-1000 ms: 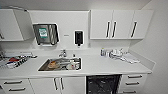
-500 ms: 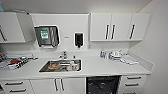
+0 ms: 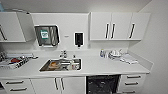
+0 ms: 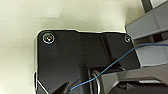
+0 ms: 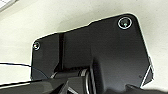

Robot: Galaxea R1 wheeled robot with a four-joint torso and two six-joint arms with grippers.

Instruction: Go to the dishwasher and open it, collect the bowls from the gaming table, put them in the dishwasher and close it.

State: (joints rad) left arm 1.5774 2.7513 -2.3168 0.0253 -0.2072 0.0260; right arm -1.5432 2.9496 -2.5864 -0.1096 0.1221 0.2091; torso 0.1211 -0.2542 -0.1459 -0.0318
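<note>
Head view: a kitchenette is seen w/ a white tabletop (image 3: 100,67) running wall to wall. The dishwasher (image 3: 102,84) is found under the tabletop, right of centre, btwn white cabinet doors (image 3: 58,84) and a drawer stack (image 3: 131,83); its front reads as a dark opening, and whether its door is down can't be told. A steel sink (image 3: 61,65) is set into the tabletop left of the dishwasher, w/ something orange-brown lying in it and a tap (image 3: 63,53) behind. A dish rack (image 3: 13,61) w/ items is placed at the far left. Small bottles and white crockery (image 3: 113,53) are grouped at the back right, a cloth or paper (image 3: 128,59) just beside them. On the wall a paper-towel dispenser (image 3: 47,35) and a dark soap dispenser (image 3: 79,39) are mounted; upper cabinets (image 3: 118,26) w/ dark handles are hung at right, another upper cabinet (image 3: 11,27) at left. Left wrist view: the robot's dark plate is shown over a pale floor (image 4: 20,30), a thin blue cable (image 4: 110,66) crossing it, grey structure alongside; the left claw's state can't be told. Right wrist view: the dark plate again over a pale floor (image 5: 62,17); the right claw's state can't be told either.
</note>
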